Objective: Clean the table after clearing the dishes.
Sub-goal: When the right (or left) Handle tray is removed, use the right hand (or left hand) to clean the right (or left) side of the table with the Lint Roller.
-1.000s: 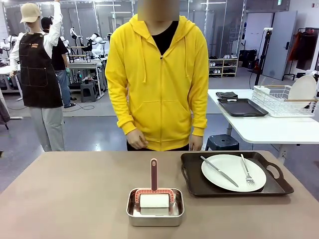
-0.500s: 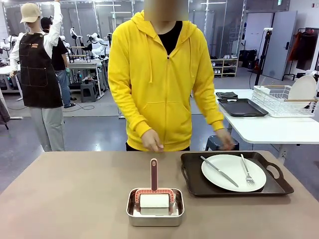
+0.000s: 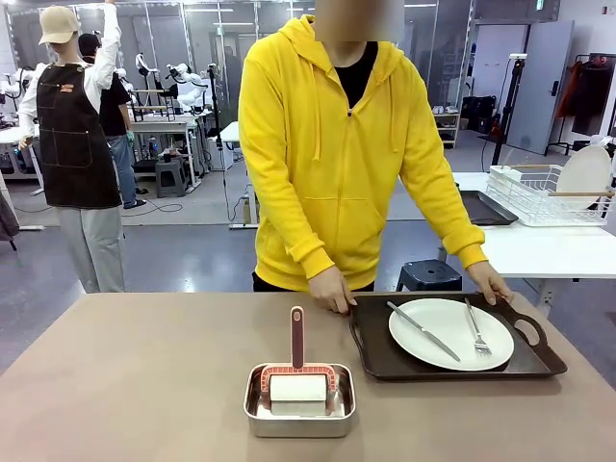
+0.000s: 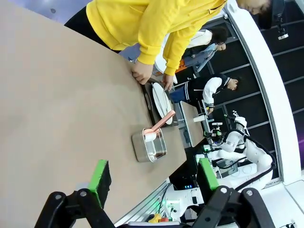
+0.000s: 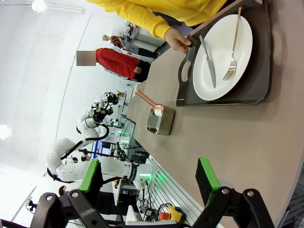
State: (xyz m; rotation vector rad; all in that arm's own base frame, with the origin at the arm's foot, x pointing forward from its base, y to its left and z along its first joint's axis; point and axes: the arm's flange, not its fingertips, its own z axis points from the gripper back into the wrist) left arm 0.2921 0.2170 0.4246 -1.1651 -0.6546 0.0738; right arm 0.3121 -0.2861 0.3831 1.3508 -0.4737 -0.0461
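One tray [image 3: 380,364] with a plate [image 3: 445,318] sits lower right, the person's hands [image 3: 332,289] on it. I've not started wiping; left gripper [image 4: 153,175] and right gripper [image 5: 148,178] hang released.

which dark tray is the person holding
The dark rectangular tray on the beige table, carrying the white plate; both hands rest on its far edge. The other tray lies on the white table.

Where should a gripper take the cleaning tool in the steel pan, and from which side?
Probably the red handle: it rises clear above the steel pan, while the white head sits low inside the walls. Come from above, jaws across its narrow width.
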